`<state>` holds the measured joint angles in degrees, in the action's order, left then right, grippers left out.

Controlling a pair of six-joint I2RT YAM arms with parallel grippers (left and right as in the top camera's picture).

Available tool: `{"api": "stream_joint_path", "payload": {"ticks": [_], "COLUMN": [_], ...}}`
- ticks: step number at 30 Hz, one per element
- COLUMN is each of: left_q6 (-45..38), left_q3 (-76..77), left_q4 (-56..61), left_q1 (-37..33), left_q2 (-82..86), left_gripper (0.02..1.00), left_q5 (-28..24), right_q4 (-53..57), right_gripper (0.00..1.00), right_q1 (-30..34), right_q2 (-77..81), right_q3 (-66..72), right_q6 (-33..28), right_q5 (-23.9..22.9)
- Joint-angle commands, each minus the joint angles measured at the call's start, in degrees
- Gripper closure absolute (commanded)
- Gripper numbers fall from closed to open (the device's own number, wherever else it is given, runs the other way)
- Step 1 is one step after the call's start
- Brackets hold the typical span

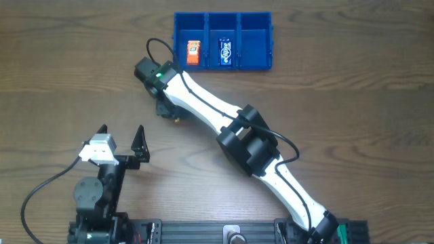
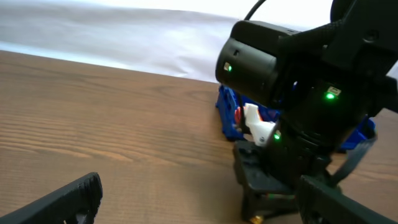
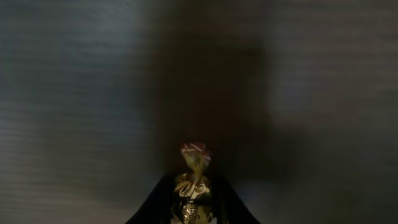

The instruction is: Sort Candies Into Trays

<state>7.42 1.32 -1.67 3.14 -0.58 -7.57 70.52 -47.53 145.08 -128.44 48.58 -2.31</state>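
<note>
Right gripper clamped on a gold-wrapped candy — near the blue tray.
From above: orange candy in the tray's left compartment, blue candy in the middle — left gripper spread, empty, well apart from the tray.

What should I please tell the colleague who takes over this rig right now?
Left end effector: open, empty, near its base.
Right end effector: shut on a gold foil-wrapped candy, low over the wooden table, short of the blue plastic three-compartment tray.
Done: orange wrapped candy in the tray's left compartment, blue wrapped candy in the middle one.
Left: place the gold candy; the right compartment is empty.
</note>
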Motion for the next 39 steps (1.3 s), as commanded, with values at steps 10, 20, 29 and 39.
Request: {"api": "stream_joint_path", "payload": {"ticks": [10,20,29,39], "left_q6": [-0.6,-0.6,-0.6,-0.6], "left_q3": [-1.0,-1.0,-1.0,-1.0], "left_q4": [-2.0,-2.0,-2.1,-2.0], "left_q1": [-0.2,-0.2,-0.2,-0.2], "left_q2": [0.4,0.4,0.4,0.4], "left_gripper": [0.020,0.020,0.020,0.023], "left_q5": [-1.0,-1.0,-1.0,-1.0], "right_q4": [2.8,-8.8,-11.6,-11.3], "right_gripper": [0.908,0.908,0.908,0.849], "right_q1": [17.4,30.2,31.0,30.4], "right_q2": [-25.5,-20.2,-11.6,-10.2], "right_q3": [0.1,0.1,0.1,0.2], "right_q6": [-15.1,-23.6,-24.1,-24.3], "right_q5": [-11.8,-9.5,-7.9,-8.0]}}
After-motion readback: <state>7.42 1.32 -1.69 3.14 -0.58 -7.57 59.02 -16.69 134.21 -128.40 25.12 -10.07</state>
